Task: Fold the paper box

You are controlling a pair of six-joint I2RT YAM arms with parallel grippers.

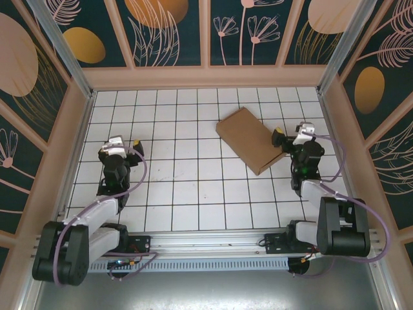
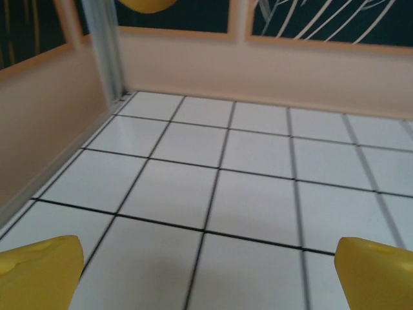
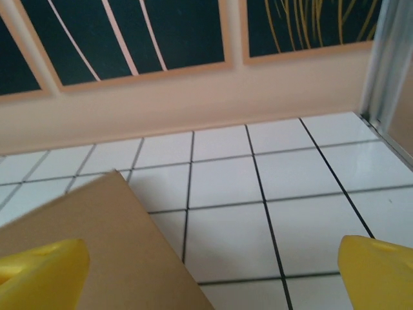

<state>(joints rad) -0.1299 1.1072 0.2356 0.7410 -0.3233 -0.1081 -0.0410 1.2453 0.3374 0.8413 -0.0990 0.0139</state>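
The paper box lies flat and closed on the white tiled floor, right of centre, turned at an angle. It is plain brown cardboard. My right gripper stands open just beside the box's right edge, with nothing between its fingers. In the right wrist view the box covers the lower left, under the left yellow fingertip, and the right gripper is spread wide. My left gripper is far from the box on the left side of the floor. It is open over bare tiles.
Low beige walls enclose the tiled floor on the back and both sides. Aluminium posts stand in the back corners. The left gripper is near the left wall. Bare tiles lie between the two arms.
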